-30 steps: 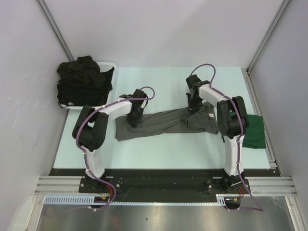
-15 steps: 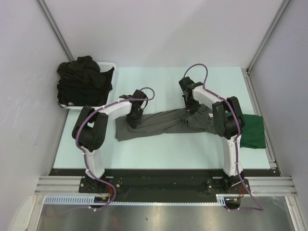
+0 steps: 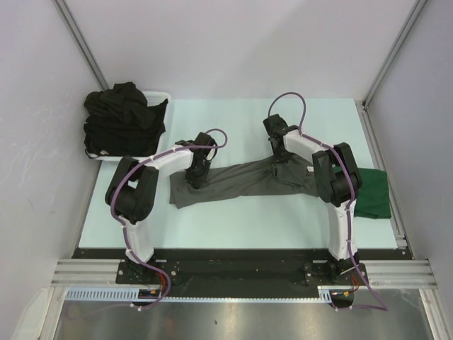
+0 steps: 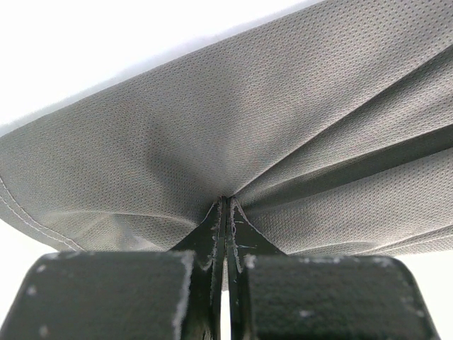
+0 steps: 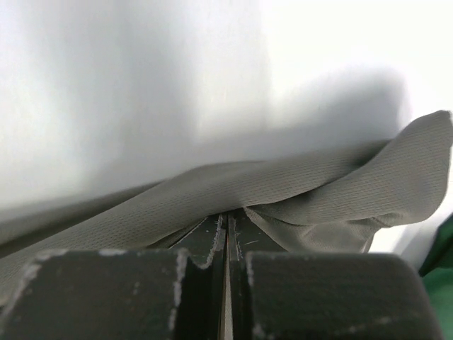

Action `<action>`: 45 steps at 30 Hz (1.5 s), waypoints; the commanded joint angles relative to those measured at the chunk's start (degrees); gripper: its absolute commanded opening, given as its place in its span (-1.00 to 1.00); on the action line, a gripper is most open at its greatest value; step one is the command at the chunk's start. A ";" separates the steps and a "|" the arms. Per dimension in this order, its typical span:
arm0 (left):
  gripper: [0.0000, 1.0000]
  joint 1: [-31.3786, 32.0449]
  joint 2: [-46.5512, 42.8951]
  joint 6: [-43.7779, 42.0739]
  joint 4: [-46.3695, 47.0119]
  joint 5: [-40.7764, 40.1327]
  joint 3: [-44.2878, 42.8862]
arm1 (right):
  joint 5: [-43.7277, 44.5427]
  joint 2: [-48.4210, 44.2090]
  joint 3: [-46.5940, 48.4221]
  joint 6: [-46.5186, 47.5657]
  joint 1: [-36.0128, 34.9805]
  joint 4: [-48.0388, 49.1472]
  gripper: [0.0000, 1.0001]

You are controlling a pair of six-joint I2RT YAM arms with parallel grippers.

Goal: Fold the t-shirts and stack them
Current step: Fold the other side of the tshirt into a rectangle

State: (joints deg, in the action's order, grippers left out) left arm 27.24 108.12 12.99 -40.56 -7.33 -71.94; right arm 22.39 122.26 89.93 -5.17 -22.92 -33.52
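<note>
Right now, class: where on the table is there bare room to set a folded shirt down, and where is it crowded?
Bare table: the near strip between the grey t-shirt and the arm bases, and the far strip behind it, right of the basket. Crowded: the basket corner and the right edge by the green t-shirt.

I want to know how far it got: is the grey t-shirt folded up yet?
Not yet. The grey t-shirt lies stretched long and wrinkled across the table, pinched by the left gripper and right gripper.
</note>
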 commanded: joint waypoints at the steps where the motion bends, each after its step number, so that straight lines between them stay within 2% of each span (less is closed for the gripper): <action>1: -1.00 0.26 -2.03 -1.04 -3.30 -0.84 1.45 | 0.99 5.53 1.03 0.60 1.30 4.43 -1.00; 11: -1.00 0.26 -1.59 -1.13 -2.95 -0.75 0.93 | -2.53 2.02 1.03 -2.47 0.59 -3.55 -0.98; 14: -1.00 0.18 -1.07 -1.13 -2.95 -0.31 -0.30 | -2.62 0.36 1.21 -2.65 0.42 -4.89 -0.68; 17: -0.93 0.26 -0.54 -1.13 -2.86 0.65 -1.44 | -3.67 -2.37 1.30 -2.92 0.50 -5.41 -0.57; 18: -0.81 0.27 -0.19 -1.13 -2.78 1.00 -1.62 | -4.28 -3.07 1.56 -3.00 0.50 -5.68 -0.56; 20: -0.74 0.18 -0.01 -0.95 -2.69 1.44 -2.32 | -5.07 -4.74 2.88 -2.92 0.33 -6.73 -0.55; 24: -0.44 0.18 0.60 -1.04 -2.51 2.67 -3.73 | -6.04 -6.68 5.43 -3.27 -0.11 -8.84 -0.53; 28: -0.32 0.27 1.04 -1.13 -3.12 2.94 -6.01 | -7.36 -9.05 6.13 -3.97 -0.81 -9.98 -0.52; 35: -0.28 0.18 1.66 -1.04 -3.92 3.20 -8.83 | -11.05 -10.64 6.22 -6.16 -3.10 -12.53 -0.53; 45: -0.26 0.27 1.05 -1.39 -4.71 2.59 -8.92 | -13.60 -10.90 0.25 -7.66 -4.86 -11.66 -0.55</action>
State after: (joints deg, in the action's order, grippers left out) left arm 27.24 109.51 12.80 -44.40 -5.17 -78.98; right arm 9.87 113.47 91.85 -11.44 -27.57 -44.82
